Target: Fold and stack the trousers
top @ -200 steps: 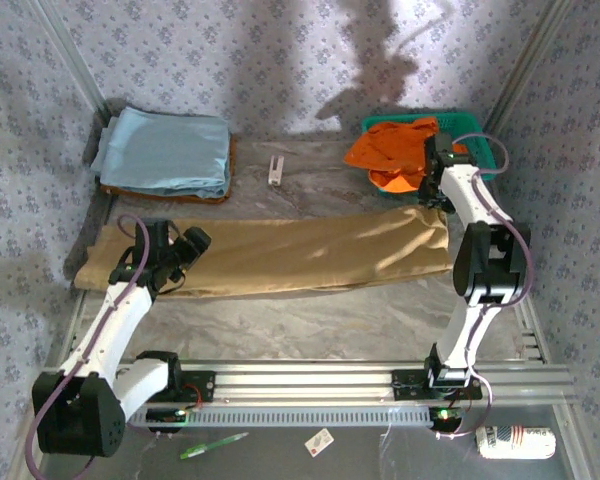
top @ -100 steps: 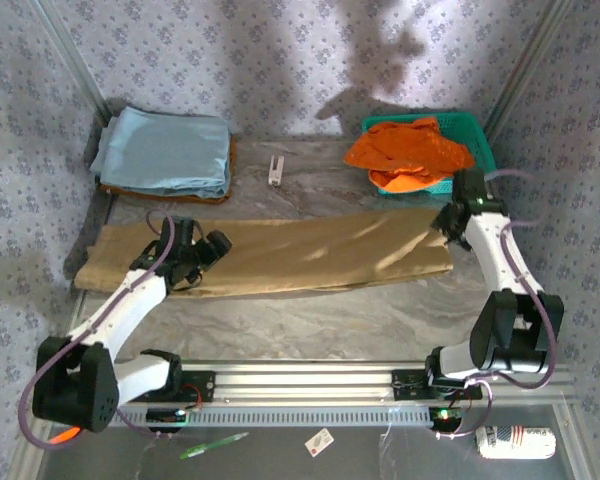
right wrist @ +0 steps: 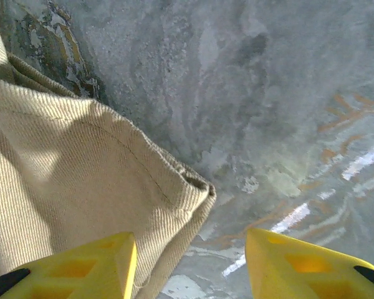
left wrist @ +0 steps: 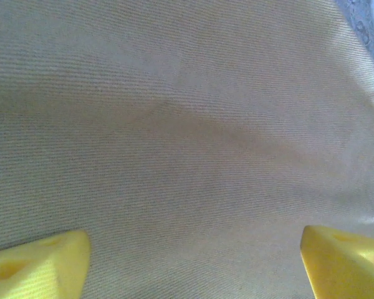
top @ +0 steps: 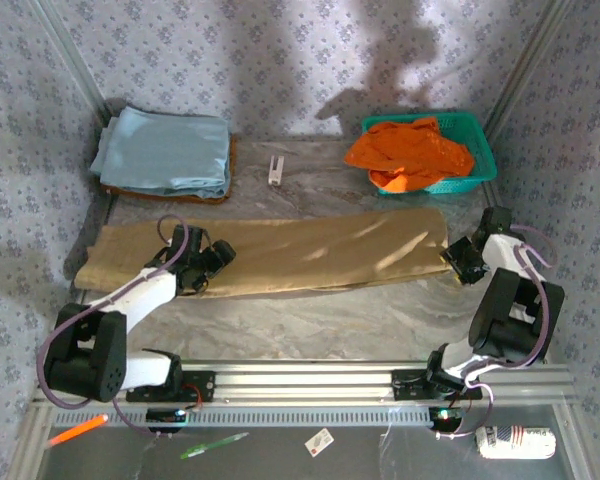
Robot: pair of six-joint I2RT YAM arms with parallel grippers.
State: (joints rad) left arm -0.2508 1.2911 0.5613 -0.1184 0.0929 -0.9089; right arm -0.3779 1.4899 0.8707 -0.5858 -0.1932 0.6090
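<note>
The tan trousers (top: 310,252) lie flat as one long band across the table, from the left edge to the right side. My left gripper (top: 208,264) hovers low over their left part. In the left wrist view it (left wrist: 190,268) is open, with ribbed tan cloth (left wrist: 174,124) under both yellow fingertips (left wrist: 40,265). My right gripper (top: 462,262) sits at the band's near right corner. It (right wrist: 190,268) is open in the right wrist view. The hemmed corner (right wrist: 196,187) lies between its fingers, with bare table to the right.
A folded light blue cloth (top: 165,150) rests on a brown pad at the back left. A green basket (top: 475,140) with the orange garment (top: 410,150) stands at the back right. A small white object (top: 276,168) lies behind the trousers. Patterned walls close in on both sides.
My right arm swung from the trousers' far right corner toward me, down to the trousers' near right corner. My left gripper slid a little to the right along the cloth.
</note>
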